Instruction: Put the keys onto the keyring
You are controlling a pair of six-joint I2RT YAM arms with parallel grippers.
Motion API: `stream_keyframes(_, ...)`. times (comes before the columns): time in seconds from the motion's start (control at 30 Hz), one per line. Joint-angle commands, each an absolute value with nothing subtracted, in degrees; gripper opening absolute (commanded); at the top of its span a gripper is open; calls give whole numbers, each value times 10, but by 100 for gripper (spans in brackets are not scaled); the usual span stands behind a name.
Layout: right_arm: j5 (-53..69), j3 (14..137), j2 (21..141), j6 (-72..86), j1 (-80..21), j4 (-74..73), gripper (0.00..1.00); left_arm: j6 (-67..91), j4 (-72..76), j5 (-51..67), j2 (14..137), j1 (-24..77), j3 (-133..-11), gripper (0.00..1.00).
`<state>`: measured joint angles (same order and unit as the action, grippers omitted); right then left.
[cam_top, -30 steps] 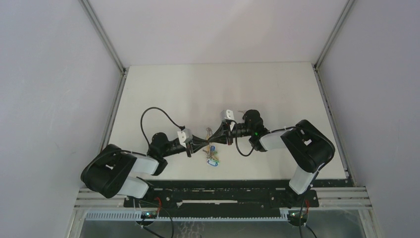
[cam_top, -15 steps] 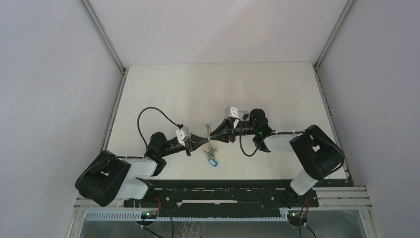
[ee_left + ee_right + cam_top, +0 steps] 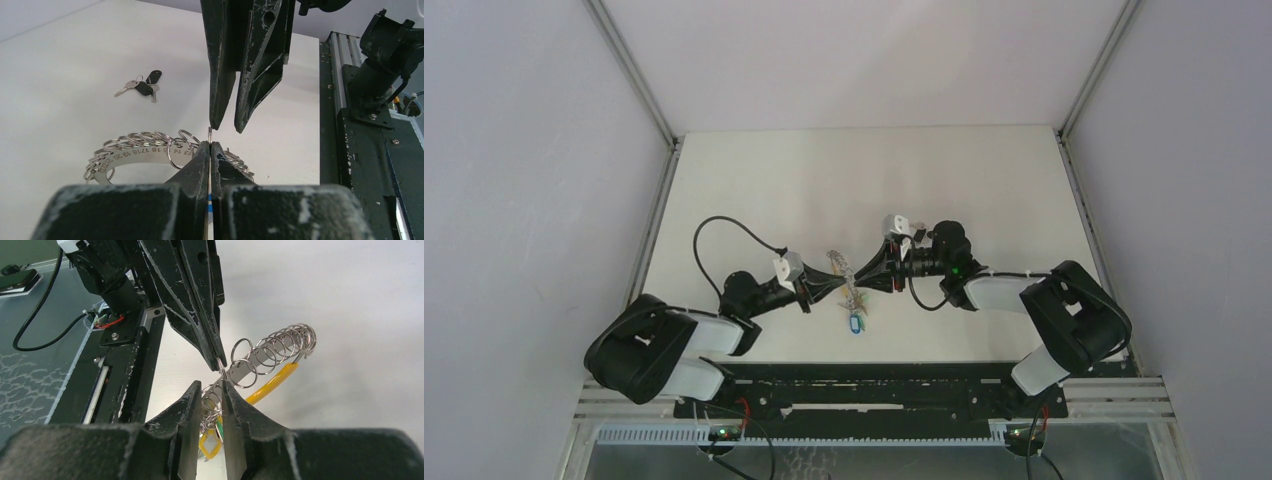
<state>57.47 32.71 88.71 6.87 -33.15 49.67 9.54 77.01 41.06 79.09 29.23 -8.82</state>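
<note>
The left gripper is clamped shut on one small loop of the keyring, whose band curls away beside its fingertips, while the right gripper, jaws slightly parted, meets it tip to tip at that loop, with the coloured keys just beyond.

Left end effector hides part of keyring.

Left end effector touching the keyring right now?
Touching. Left wrist view: the left end effector is shut on one small loop of the keyring, and the loop's edge pokes up past the closed tips.
</note>
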Motion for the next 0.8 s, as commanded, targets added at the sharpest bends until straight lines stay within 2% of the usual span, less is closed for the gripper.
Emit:
stream_keyframes(0.0,577,327,883,66,-337,506,21,104,828,401,773,296,-78,0)
stream_keyframes(0.37,581,332,921,48,-344,561,22,102,828,414,768,303,-80,0)
stream_keyframes(0.77,597,350,940,47,-353,562,14,102,828,414,774,308,-82,0)
